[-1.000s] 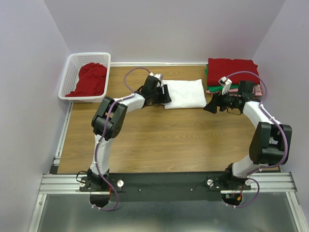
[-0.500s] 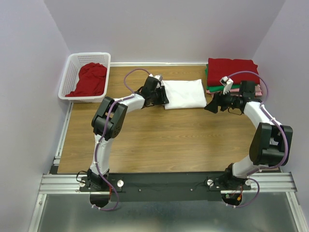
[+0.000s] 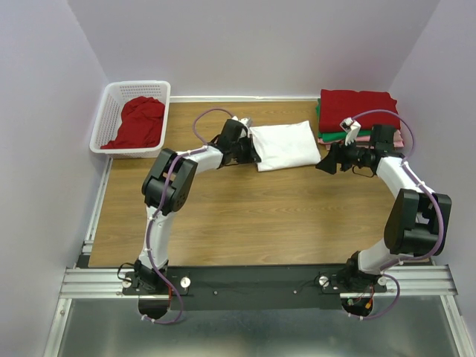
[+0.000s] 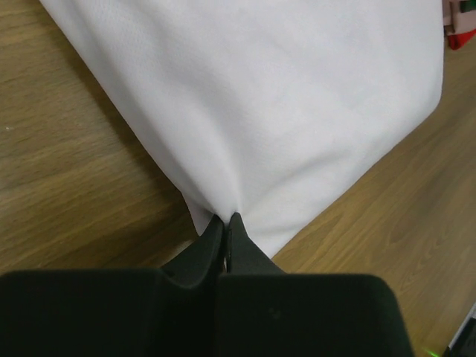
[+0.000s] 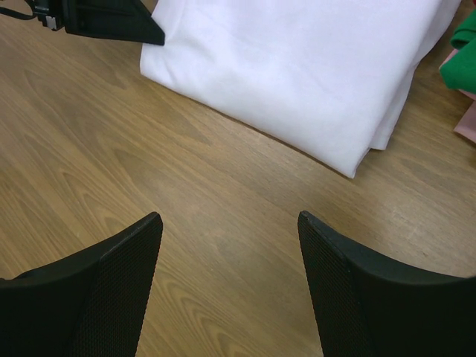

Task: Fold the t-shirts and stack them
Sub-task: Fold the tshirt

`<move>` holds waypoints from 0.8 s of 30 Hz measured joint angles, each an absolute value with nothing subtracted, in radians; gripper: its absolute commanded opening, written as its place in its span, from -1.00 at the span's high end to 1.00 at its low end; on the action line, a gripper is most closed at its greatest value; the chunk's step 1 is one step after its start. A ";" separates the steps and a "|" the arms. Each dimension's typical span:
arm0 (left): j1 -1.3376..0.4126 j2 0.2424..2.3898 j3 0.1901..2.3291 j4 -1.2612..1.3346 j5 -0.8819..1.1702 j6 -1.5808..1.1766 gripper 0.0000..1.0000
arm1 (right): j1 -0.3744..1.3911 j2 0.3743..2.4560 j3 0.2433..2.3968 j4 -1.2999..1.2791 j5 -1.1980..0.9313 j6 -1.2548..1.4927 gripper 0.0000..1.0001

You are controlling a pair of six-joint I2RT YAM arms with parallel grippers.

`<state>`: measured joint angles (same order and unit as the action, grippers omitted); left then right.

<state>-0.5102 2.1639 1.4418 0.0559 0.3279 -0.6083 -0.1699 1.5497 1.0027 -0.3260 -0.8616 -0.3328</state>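
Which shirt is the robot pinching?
The white t-shirt: the left end effector is shut on its edge. The red shirt in the basket and the stacked shirts aren't held.

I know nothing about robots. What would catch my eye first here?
A folded white t-shirt lies on the table, its left edge pinched by the shut left gripper. The right gripper hangs open near its other end, beside a stack of folded shirts topped in red. At the far left, a white basket holds a crumpled red shirt.

Right wrist view: green t-shirt (image 5: 462, 48) and pink t-shirt (image 5: 467, 123) cut by right edge, white t-shirt (image 5: 297, 67) by top edge.
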 measured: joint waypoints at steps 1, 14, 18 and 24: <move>-0.510 2.162 1.436 0.065 0.342 -0.615 1.00 | -0.170 1.550 1.003 -0.326 -0.862 -0.333 -0.61; -0.471 2.054 1.132 0.248 0.565 -0.683 1.00 | -0.171 1.548 1.001 -0.326 -0.866 -0.334 -0.61; -0.441 1.994 1.010 0.303 0.620 -0.694 1.00 | -0.171 1.548 0.999 -0.326 -0.870 -0.334 -0.61; -0.391 1.869 0.813 0.351 0.649 -0.686 1.00 | -0.171 1.549 0.995 -0.326 -0.882 -0.330 -0.61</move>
